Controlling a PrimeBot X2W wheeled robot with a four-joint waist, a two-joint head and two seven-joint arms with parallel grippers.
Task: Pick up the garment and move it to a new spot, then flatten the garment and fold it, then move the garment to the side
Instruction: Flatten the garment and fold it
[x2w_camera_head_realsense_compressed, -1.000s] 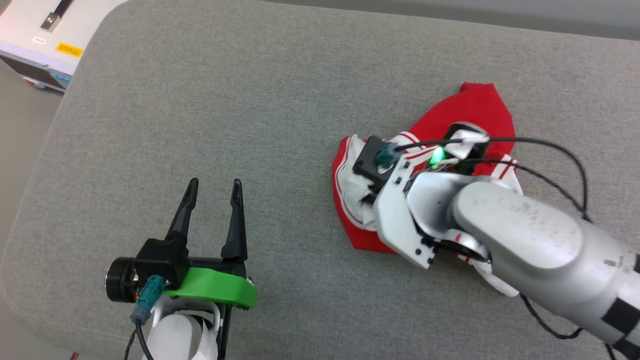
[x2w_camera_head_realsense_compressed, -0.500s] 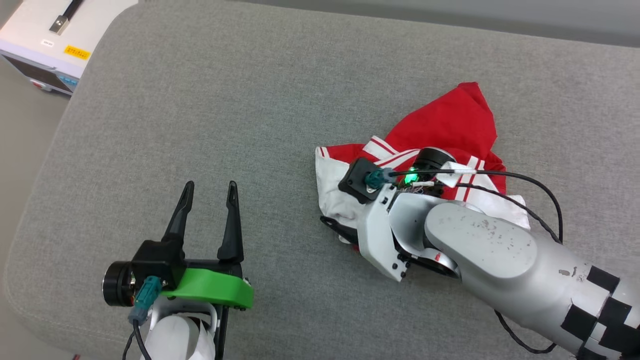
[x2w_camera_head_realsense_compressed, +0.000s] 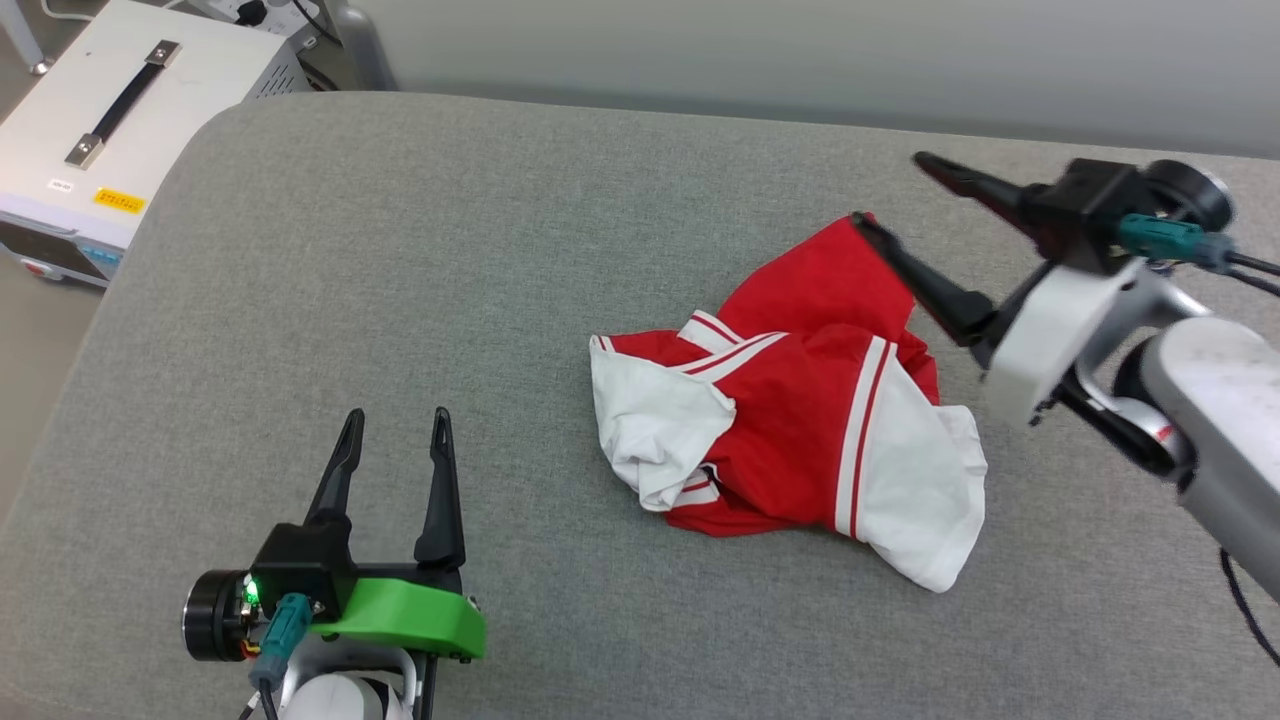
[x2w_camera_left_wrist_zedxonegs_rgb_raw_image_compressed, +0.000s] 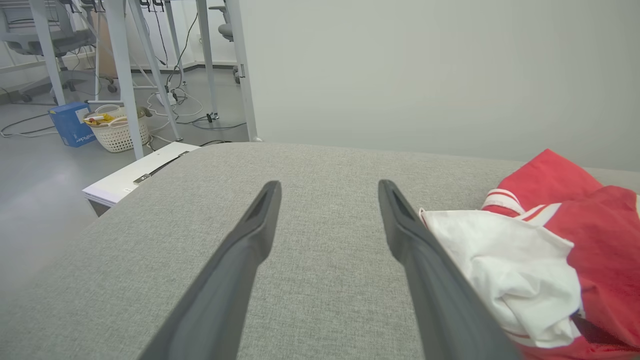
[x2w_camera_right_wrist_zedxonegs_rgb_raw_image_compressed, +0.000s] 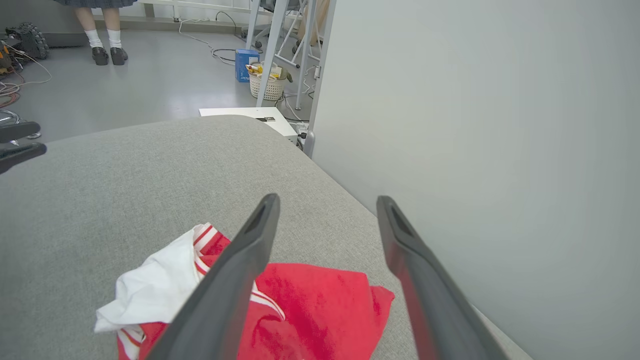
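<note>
A white equipment case (x2w_camera_head_realsense_compressed: 130, 130) with a dark carrying handle is seen at the far left, beside the rounded corner of the grey fabric-covered counter (x2w_camera_head_realsense_compressed: 450, 250). Near the counter's front left edge the left gripper (x2w_camera_head_realsense_compressed: 396, 414) is held raised, above a green bracket. Its fingers (x2w_camera_head_realsense_compressed: 437, 480) are spread apart and pointed toward the far side. Nothing is held between them, and bare grey fabric is seen in the gap in the left wrist view (x2w_camera_left_wrist_zedxonegs_rgb_raw_image_compressed: 328, 185).

The garment (x2w_camera_head_realsense_compressed: 800, 400) is found to the right of the middle of the counter, lying crumpled in a loose heap. A white sleeve is bunched at its left, another white sleeve with red-and-white trim is spread at its lower right, and a red point is raised toward the back. In the left wrist view the garment (x2w_camera_left_wrist_zedxonegs_rgb_raw_image_compressed: 590, 225) is seen just beside the right-hand finger.

At the right, the right gripper (x2w_camera_head_realsense_compressed: 889, 188) is held above the counter with its fingers widely parted and empty. They are pointed left, and the nearer fingertip overlaps the garment's far red corner. No cloth is touched. In the right wrist view (x2w_camera_right_wrist_zedxonegs_rgb_raw_image_compressed: 326, 199) the garment (x2w_camera_right_wrist_zedxonegs_rgb_raw_image_compressed: 310, 305) lies below the parted fingers.
</note>
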